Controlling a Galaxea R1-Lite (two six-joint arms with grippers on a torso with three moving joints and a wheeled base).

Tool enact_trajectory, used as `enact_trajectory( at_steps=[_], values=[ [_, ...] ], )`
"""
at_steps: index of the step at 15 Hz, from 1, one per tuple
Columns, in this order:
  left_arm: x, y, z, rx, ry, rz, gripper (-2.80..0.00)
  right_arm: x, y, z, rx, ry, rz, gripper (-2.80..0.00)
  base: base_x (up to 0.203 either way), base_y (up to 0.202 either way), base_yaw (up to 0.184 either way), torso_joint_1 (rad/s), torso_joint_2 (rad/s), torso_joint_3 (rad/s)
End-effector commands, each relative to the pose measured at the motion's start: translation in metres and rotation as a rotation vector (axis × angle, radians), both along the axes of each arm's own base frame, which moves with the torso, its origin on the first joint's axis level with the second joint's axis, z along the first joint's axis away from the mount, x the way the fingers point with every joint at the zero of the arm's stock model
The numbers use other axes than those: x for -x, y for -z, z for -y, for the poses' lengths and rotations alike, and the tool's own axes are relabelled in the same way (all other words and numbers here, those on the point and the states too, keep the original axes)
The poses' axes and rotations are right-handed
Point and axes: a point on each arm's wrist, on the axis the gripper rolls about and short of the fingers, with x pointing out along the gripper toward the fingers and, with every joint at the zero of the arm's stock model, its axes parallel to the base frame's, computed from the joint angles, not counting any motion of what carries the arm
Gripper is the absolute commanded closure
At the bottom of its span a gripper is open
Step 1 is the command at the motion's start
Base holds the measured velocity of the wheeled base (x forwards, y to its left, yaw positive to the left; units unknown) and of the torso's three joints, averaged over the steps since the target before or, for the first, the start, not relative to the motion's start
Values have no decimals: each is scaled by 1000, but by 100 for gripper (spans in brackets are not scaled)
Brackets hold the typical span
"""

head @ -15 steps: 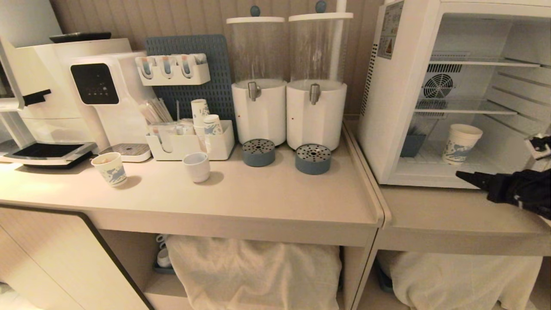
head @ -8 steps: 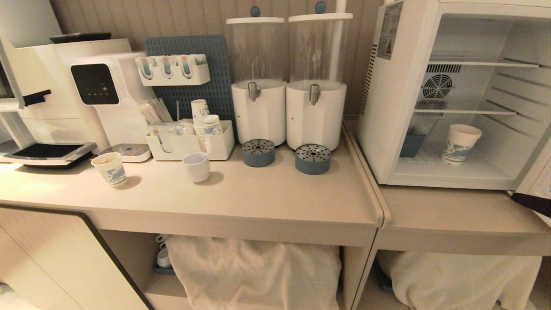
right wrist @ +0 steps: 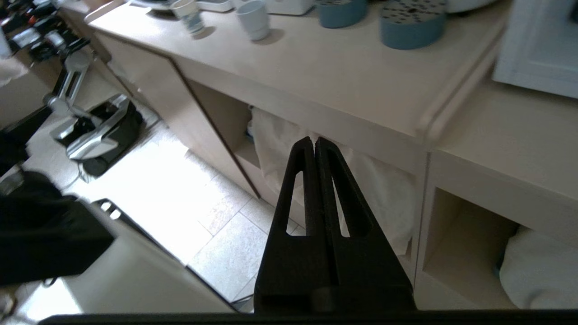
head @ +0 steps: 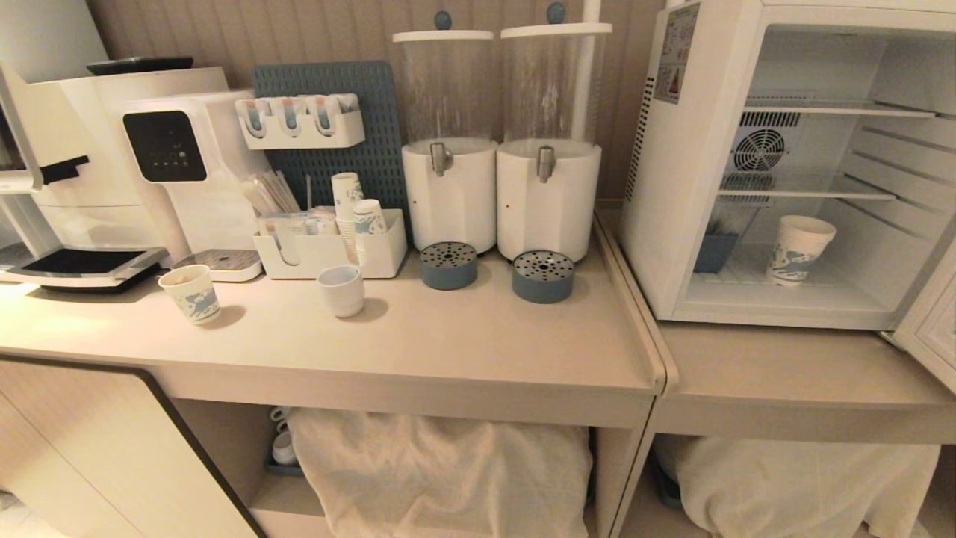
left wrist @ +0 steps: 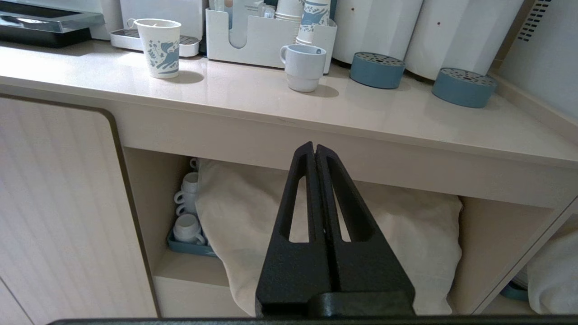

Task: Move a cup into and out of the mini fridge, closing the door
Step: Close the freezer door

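Observation:
The tall blue-patterned cup [head: 799,250] stands upright on the bottom shelf inside the mini fridge [head: 694,187], which is open. Only a lower corner of the door [head: 930,329] shows, swung out at the right edge of the head view. Neither gripper appears in the head view. My right gripper [right wrist: 314,141] is shut and empty, hanging low in front of the counter and pointing at its front edge, with the fridge's corner [right wrist: 537,49] off to one side. My left gripper [left wrist: 314,146] is shut and empty, parked below the counter's front edge.
On the counter [head: 448,351] stand a shorter blue-print cup [head: 190,294], a plain white cup [head: 341,290], two drink dispensers [head: 497,194] with blue drip trays and a coffee machine [head: 112,164]. White cloth bundles [head: 441,471] fill the shelves underneath.
My right arm has drawn back from in front of the fridge and left the head view at the right edge. The door's corner now shows there. The cup has stayed put.

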Motion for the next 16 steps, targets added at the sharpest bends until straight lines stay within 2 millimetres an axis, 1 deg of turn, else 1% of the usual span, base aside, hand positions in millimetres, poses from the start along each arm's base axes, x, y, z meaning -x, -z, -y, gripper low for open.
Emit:
enact_trajectory(
  at_steps=[1, 2, 3, 4, 5, 6, 7, 8, 9, 11, 12, 13, 14, 16],
  values=[
    [-3, 11, 0, 1, -1, -36, 0, 17, -5, -10, 30, -39, 50, 0, 0, 0, 0, 0, 0, 0],
    [-3, 11, 0, 1, 0, -36, 0, 23, -4, -13, 49, -42, 49, 0, 0, 0, 0, 0, 0, 0],
    [-3, 11, 0, 1, -1, -36, 0, 37, -2, -18, 81, -50, 70, 0, 0, 0, 0, 0, 0, 0],
    [-3, 11, 0, 1, -1, -36, 0, 55, 1, -19, 93, -66, 110, 0, 0, 0, 0, 0, 0, 0],
    [-3, 11, 0, 0, -1, -36, 0, 77, 7, -17, 98, -29, 160, 0, 0, 0, 0, 0, 0, 0],
    [-3, 11, 0, 1, -1, -36, 0, 90, 15, -14, 104, 74, 186, 0, 0, 0, 0, 0, 0, 0],
    [-3, 11, 0, 1, 0, -36, 0, 99, 27, -10, 111, 243, 202, 0, 0, 0, 0, 0, 0, 0],
    [-3, 11, 0, 1, 0, -36, 0, 103, 40, -8, 106, 344, 226, 0, 0, 0, 0, 0, 0, 0],
    [-3, 11, 0, 1, 0, -36, 0, 103, 55, -6, 101, 436, 257, 0, 0, 0, 0, 0, 0, 0],
    [-3, 11, 0, 1, -1, -36, 0, 93, 83, -2, 96, 607, 300, 0, 0, 0, 0, 0, 0, 0],
    [-3, 11, 0, 1, -1, -36, 0, 92, 94, -1, 79, 659, 343, 0, 0, 0, 0, 0, 0, 0],
    [-3, 11, 0, 1, -1, -36, 0, 93, 100, 0, 63, 688, 358, 0, 0, 0, 0, 0, 0, 0],
    [-3, 11, 0, 1, 0, -36, 0, 90, 106, 0, 60, 699, 346, 0, 0, 0, 0, 0, 0, 0],
    [-3, 11, 0, 1, 0, -36, 0, 77, 131, 0, 99, 696, 298, 0, 0, 0, 0, 0, 0, 0]
  ],
)
